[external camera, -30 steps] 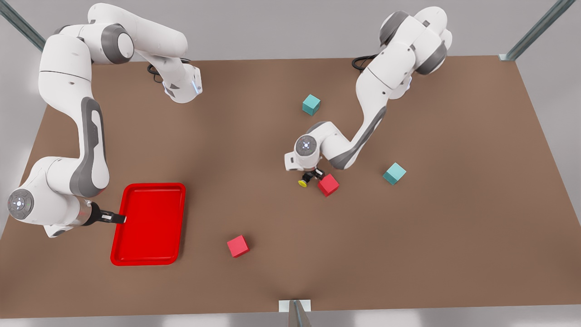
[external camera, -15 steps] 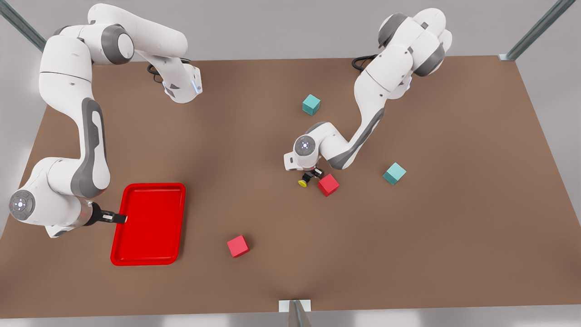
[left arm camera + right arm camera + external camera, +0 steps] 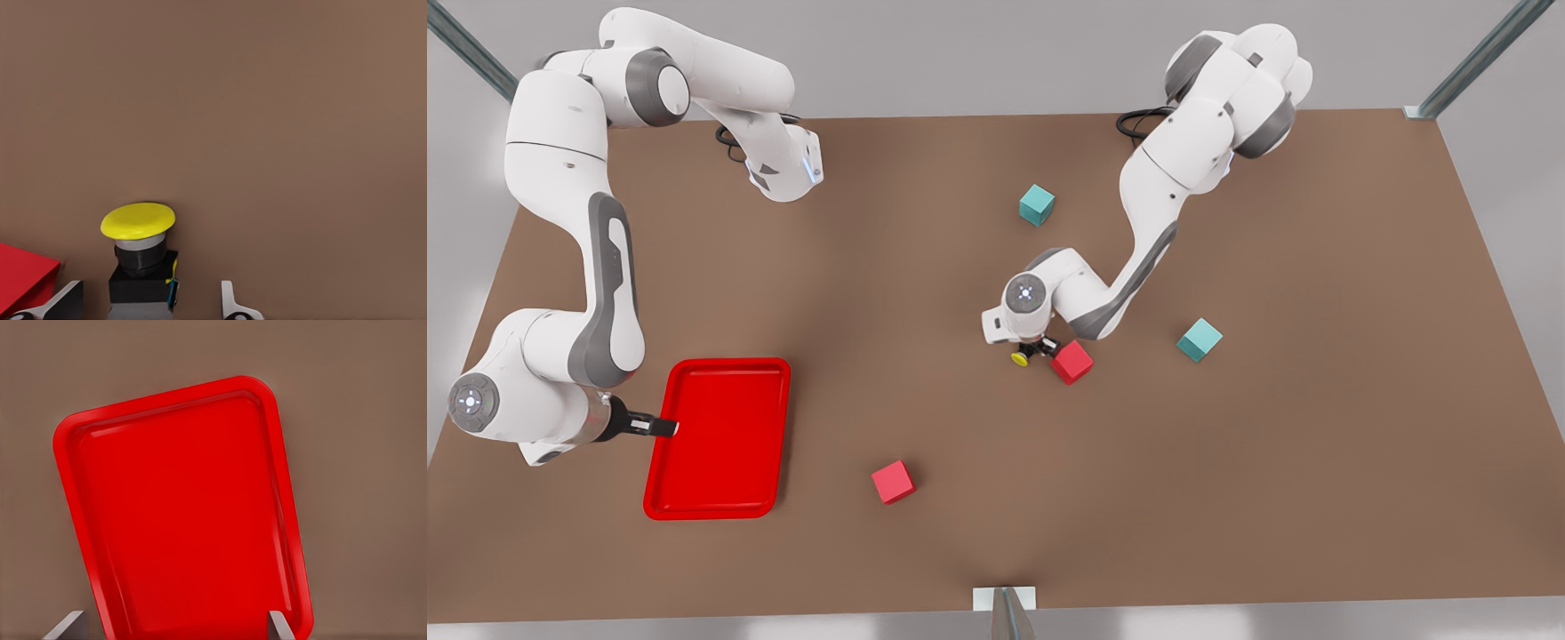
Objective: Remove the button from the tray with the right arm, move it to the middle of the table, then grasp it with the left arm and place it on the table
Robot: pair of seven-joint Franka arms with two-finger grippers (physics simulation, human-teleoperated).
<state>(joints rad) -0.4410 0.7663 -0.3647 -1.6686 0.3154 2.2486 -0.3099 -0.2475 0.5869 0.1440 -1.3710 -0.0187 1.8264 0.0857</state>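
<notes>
Near the middle of the table (image 3: 960, 267) in the front view, my left gripper (image 3: 1035, 346) hangs low over the button (image 3: 1021, 357), whose yellow cap pokes out beside a red cube (image 3: 1072, 362). The wrist hides most of the fingers, so contact is hard to judge from here. My right gripper (image 3: 660, 428) sits at the tray (image 3: 720, 498) rim on the front view's left, and I can't tell its spread from this angle.

Left wrist view: the button (image 3: 140, 257) stands between my fingertips (image 3: 233, 303), which look spread with a gap on one side; its base is cut off at the frame edge, as is the red cube (image 3: 23, 280).

Right wrist view: fingertips (image 3: 67, 628) wide apart over the tray (image 3: 67, 433), holding nothing.
</notes>
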